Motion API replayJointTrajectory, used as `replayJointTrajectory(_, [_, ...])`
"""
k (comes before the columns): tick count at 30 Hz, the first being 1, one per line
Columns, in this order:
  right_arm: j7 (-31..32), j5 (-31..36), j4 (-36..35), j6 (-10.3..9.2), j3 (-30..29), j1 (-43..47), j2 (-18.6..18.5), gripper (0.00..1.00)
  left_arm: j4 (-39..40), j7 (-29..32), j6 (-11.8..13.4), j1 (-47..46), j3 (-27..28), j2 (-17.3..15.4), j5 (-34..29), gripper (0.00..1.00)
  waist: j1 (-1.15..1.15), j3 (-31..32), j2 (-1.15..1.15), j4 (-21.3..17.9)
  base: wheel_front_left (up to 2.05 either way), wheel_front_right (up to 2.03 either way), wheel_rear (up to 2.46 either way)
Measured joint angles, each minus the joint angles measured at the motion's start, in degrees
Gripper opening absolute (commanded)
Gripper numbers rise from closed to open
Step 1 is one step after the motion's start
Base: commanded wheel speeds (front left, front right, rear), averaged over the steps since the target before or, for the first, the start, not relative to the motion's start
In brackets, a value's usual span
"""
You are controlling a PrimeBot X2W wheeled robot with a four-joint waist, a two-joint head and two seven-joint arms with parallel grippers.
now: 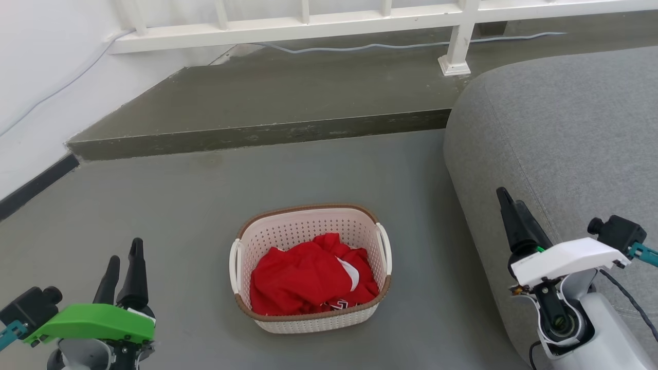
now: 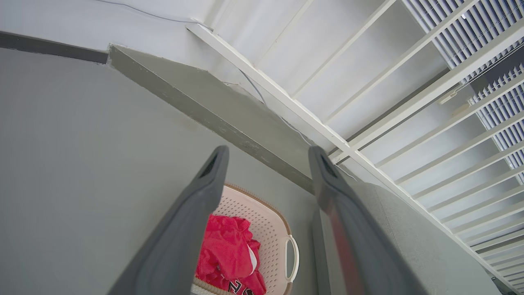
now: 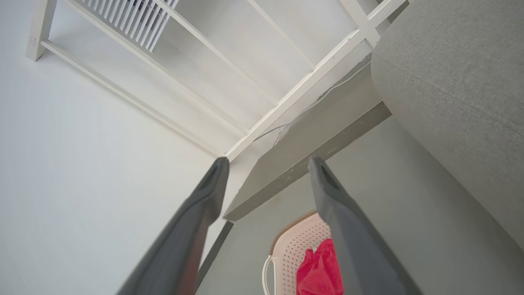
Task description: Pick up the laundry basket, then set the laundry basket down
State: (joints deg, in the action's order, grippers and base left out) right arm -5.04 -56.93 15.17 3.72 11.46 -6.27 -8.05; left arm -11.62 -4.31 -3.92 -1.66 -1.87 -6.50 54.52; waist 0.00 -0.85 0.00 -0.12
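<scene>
Your left gripper (image 1: 123, 252) hung at 7 o'clock in the head view, its two dark fingers parted and holding nothing above the grey floor (image 1: 169, 205). Your right gripper (image 1: 511, 203) sat at 4 o'clock, fingers likewise spread and empty, in front of the grey sofa (image 1: 555, 128). Each wrist view confirmed a wide gap between that arm's own fingers: the left gripper (image 2: 268, 151) and the right gripper (image 3: 268, 162).

The laundry basket (image 1: 308, 231) stood upright on the floor at 6 o'clock, just below the middle of the head view, between the two grippers and well apart from both. Its brown rim ran round cream perforated walls, with a white loop handle (image 1: 234, 259) at its 9 o'clock side and another at 3 o'clock. A crumpled red garment (image 1: 303, 277) with white markings lay inside. From the left wrist you saw the laundry basket (image 2: 266, 221) between the fingers at 6 o'clock, the red garment (image 2: 225, 246) heaped in it. From the right wrist the laundry basket (image 3: 294, 246) showed at 6 o'clock, partly behind one finger.

The sofa filled the 3 o'clock side, near the basket but not touching it. Beyond, at 12 o'clock, a raised grey step (image 1: 288, 92) crossed the floor, a pale cable (image 1: 385, 46) trailing along it beneath a white railing (image 1: 308, 23).
</scene>
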Motion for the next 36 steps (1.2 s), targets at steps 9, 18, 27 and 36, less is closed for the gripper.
replayJointTrajectory(9, [-1.86, 7.09, 0.00, -1.38, 2.18, -1.03, 0.01, 1.00, 1.16, -1.89, 0.76, -0.06, -0.59, 0.19, -7.05, 1.00, 0.00, 0.14, 0.00, -0.01, 0.00, 0.00, 0.00])
replayJointTrajectory(18, [-3.55, 14.06, 0.23, -2.80, 4.59, -1.81, -0.34, 1.00, 2.04, -3.86, 1.02, -0.07, -1.08, 0.43, -13.77, 1.00, 0.00, 0.28, 0.00, 0.03, 0.00, 0.00, 0.00])
replayJointTrajectory(27, [-5.04, 20.71, 0.32, -3.77, 6.49, -2.99, -0.55, 1.00, 3.12, -5.47, 1.24, -0.08, -1.63, 0.44, -20.85, 1.00, 0.00, 0.26, 0.00, 0.01, 0.00, 0.00, 0.00])
replayJointTrajectory(36, [-6.78, 27.42, 0.48, -4.41, 8.21, -4.04, -0.76, 1.00, 4.38, -7.44, 1.20, -0.13, -1.85, 0.45, -27.85, 1.00, 0.00, 0.09, 0.00, -0.14, 0.00, 0.00, 0.00])
